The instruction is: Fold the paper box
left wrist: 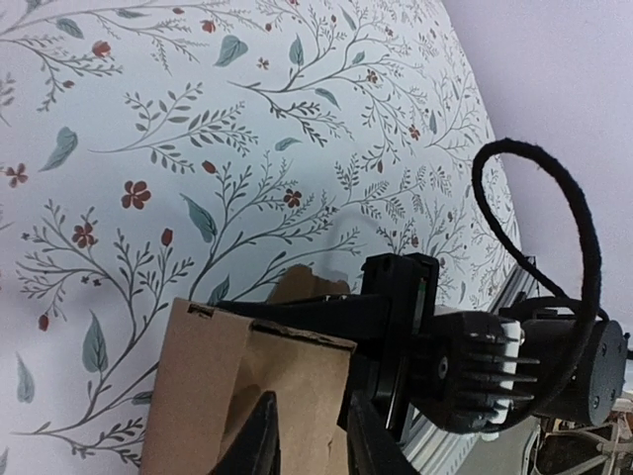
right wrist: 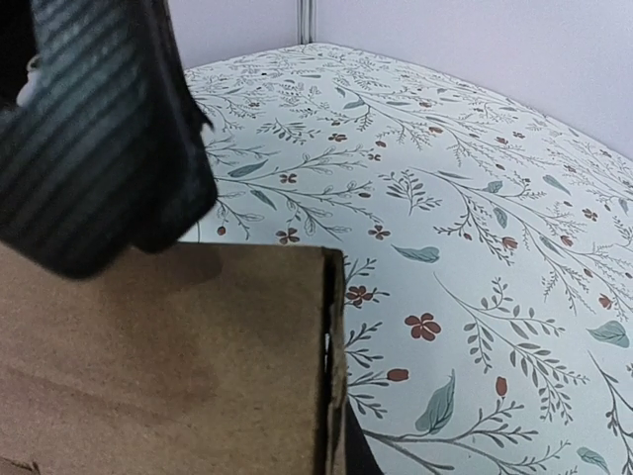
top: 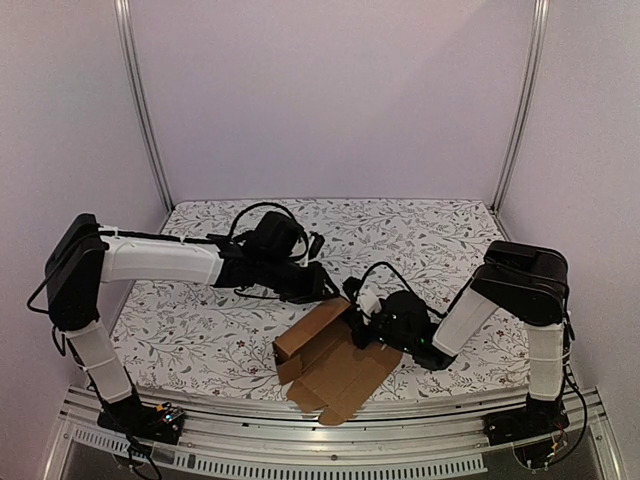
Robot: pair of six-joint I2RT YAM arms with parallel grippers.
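The paper box [top: 335,362] is a brown cardboard sheet, partly folded, lying near the table's front edge with one wall raised at its left. My left gripper [top: 322,285] hovers at the box's far corner. In the left wrist view its fingers [left wrist: 259,435] stand a little apart, open, in front of a raised cardboard flap [left wrist: 208,386]. My right gripper [top: 362,318] is at the box's far right edge. In the right wrist view it [right wrist: 336,445] is shut on the paper box's upright doubled wall [right wrist: 331,346]; one dark finger shows beside the wall and the other is hidden.
The floral tablecloth [top: 420,240] covers the table. A metal rail [top: 300,410] runs along the front edge just below the box. The left arm's black wrist [right wrist: 89,129] fills the upper left of the right wrist view. White walls and two metal posts enclose the back.
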